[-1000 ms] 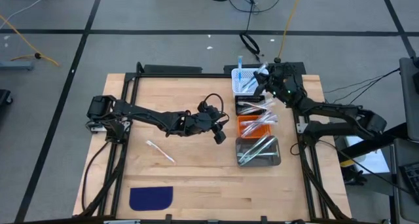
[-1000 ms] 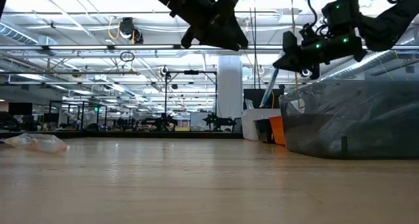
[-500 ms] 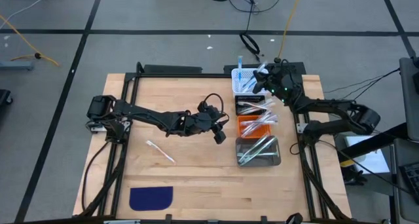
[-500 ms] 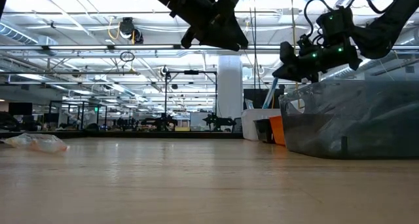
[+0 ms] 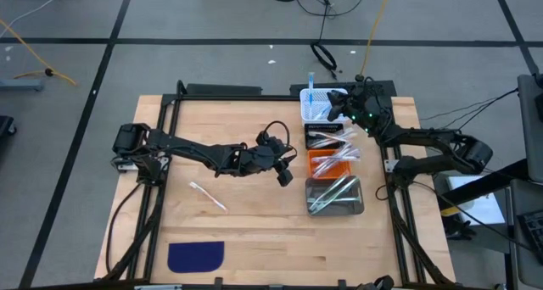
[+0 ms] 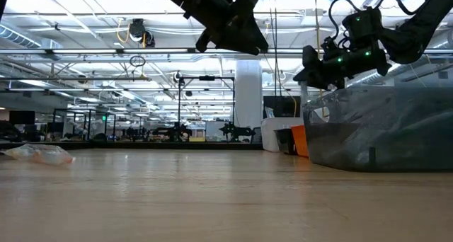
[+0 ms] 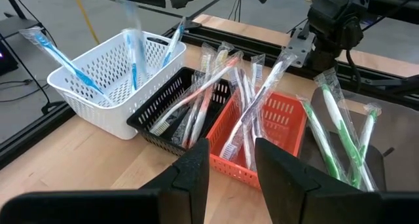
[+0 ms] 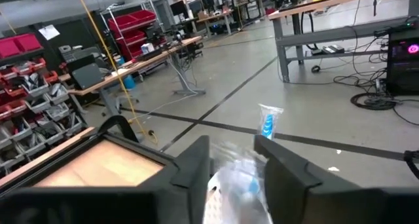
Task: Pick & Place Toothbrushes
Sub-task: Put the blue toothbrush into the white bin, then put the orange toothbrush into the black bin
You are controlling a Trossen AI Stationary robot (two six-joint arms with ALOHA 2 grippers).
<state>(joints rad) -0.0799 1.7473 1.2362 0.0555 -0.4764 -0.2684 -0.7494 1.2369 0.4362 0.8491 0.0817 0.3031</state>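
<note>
The right hand over the white bin has just spread, dropping its blue toothbrush in. The left hand, part spread, hovers mid-table; one toothbrush remains on the table.

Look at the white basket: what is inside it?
The white basket holds wrapped blue toothbrushes leaning against its walls. Its mesh sides hide the lower ends. The right gripper hovers above it.
</note>
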